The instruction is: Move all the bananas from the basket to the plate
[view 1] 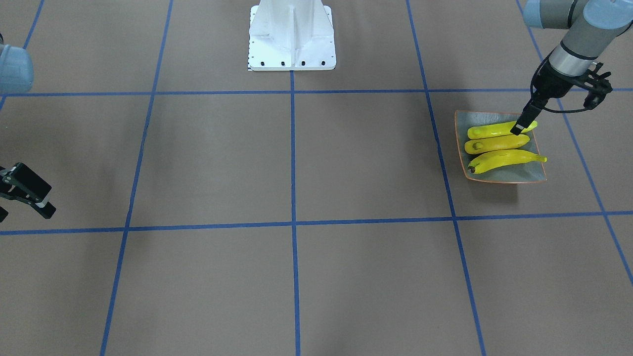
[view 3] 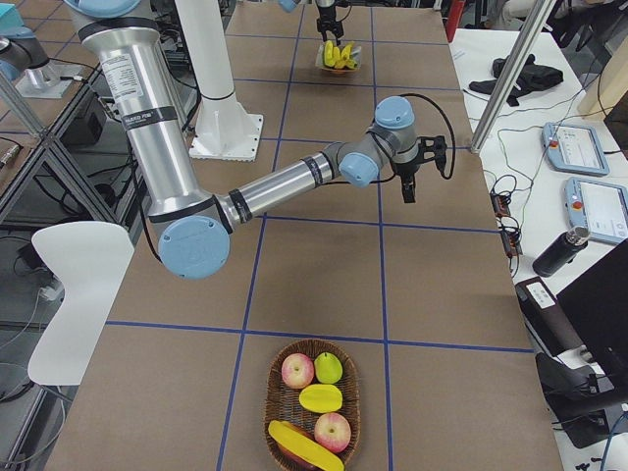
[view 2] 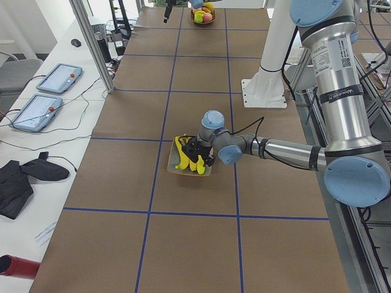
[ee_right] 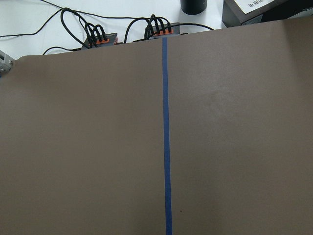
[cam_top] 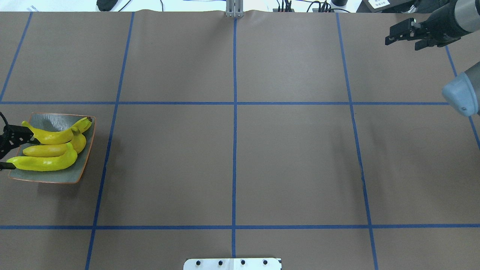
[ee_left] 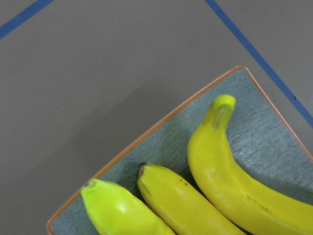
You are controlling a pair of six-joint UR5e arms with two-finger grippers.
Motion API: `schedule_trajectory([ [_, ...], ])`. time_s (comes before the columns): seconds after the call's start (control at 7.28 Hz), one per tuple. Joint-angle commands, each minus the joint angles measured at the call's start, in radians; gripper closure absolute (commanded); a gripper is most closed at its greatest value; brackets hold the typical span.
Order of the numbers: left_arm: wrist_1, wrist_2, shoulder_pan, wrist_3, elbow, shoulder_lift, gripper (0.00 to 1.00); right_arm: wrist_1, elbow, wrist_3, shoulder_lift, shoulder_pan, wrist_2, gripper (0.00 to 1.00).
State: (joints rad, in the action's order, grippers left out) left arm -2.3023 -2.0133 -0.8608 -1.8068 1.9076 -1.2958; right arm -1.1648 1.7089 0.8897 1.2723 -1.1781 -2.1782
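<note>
Three bananas (view 1: 499,145) lie side by side across the plate (view 1: 475,118) and nearly fill it. One more banana (view 3: 299,444) sits in the basket (view 3: 273,417), at the opposite end of the desk (view 1: 222,158) from the plate, pressed in among apples (view 3: 297,371) and other fruit.

The left gripper (view 1: 518,129) hangs tilted over the plate, at the end of the banana nearest the robot's base. In the overhead view its fingers look spread apart, and they appear to grip nothing. The right gripper (cam_top: 403,42) hovers well away from the plate over bare desk, its fingers seemingly parted and empty.

The step in hand looks like letting go and backing off. The left fingers would best rise straight up from the plate before swinging aside, since a fingertip catching a banana's end could roll the glossy, curved row off the rim.

The last banana is far from the plate and on the right arm's side, so that arm is probably the better one to fetch it. It should be gripped across the middle and lifted clear of the touching fruit. At the plate, little bare surface is left. It should be laid parallel to the others and lowered until it rests before the fingers open.
</note>
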Motion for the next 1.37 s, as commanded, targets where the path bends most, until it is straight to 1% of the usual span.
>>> schedule_trajectory([
  [0.0,0.004,-0.033,-0.004,0.003,0.008,-0.038,0.00,-0.003,-0.011,-0.017,0.018,-0.005,-0.002,0.00],
  [0.27,0.007,-0.082,-0.081,0.020,0.008,-0.078,0.00,-0.042,-0.028,-0.127,0.054,-0.018,-0.002,0.00],
  [0.41,0.018,-0.135,-0.154,0.097,0.004,-0.100,0.00,-0.109,-0.028,-0.214,0.071,-0.034,-0.002,0.00],
  [0.55,0.074,-0.156,-0.203,0.172,0.001,-0.141,0.00,-0.186,-0.028,-0.318,0.082,-0.061,-0.003,0.00],
  [0.69,0.174,-0.154,-0.221,0.208,-0.004,-0.225,0.00,-0.244,-0.029,-0.441,0.110,-0.102,-0.003,0.00],
  [0.82,0.251,-0.153,-0.222,0.225,-0.007,-0.305,0.00,-0.318,-0.035,-0.585,0.128,-0.160,-0.003,0.00],
  [0.96,0.294,-0.153,-0.222,0.225,-0.025,-0.379,0.00,-0.393,-0.046,-0.748,0.156,-0.229,-0.002,0.00],
  [1.24,0.296,-0.151,-0.222,0.225,-0.094,-0.462,0.00,-0.562,-0.073,-0.967,0.185,-0.387,0.000,0.00],
])
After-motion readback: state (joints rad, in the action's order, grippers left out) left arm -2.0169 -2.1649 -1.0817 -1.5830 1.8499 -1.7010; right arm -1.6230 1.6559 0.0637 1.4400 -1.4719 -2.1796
